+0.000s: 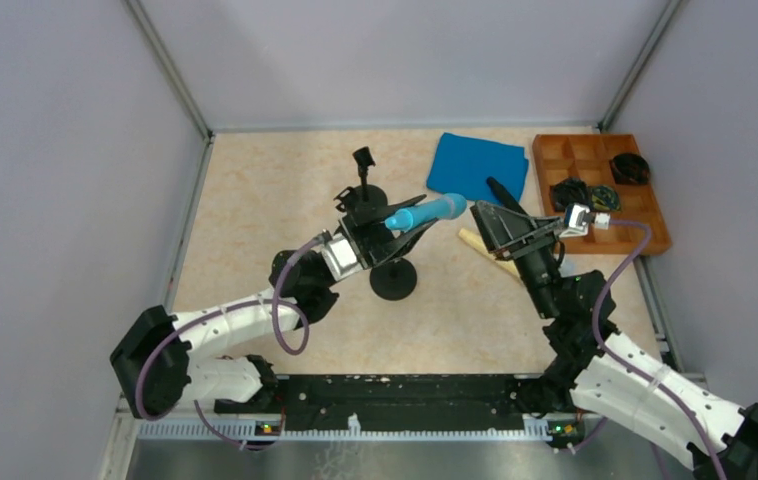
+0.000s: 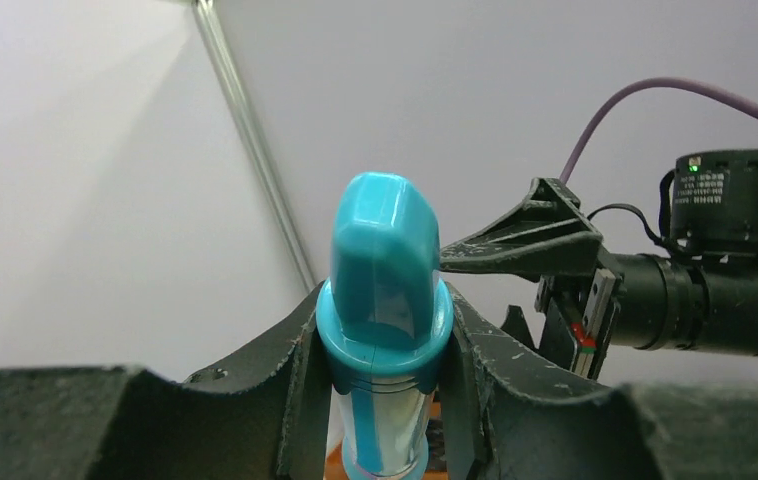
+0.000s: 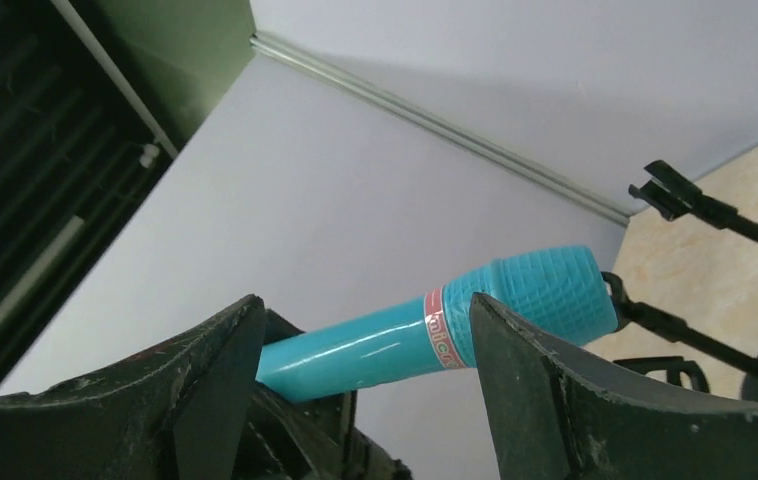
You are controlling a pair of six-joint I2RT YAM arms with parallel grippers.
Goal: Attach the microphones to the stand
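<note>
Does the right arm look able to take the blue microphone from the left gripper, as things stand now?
Probably yes. The right gripper is open, and the blue microphone shows between its fingers near the head, nothing in between. The left gripper grips the handle only.

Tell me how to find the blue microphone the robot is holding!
Find the black stands in the middle of the beige table. Right by them, the left claw holds the light blue microphone up in the air. It is the only blue one, with a bumpy head; the cream microphone lies on the table.
</note>
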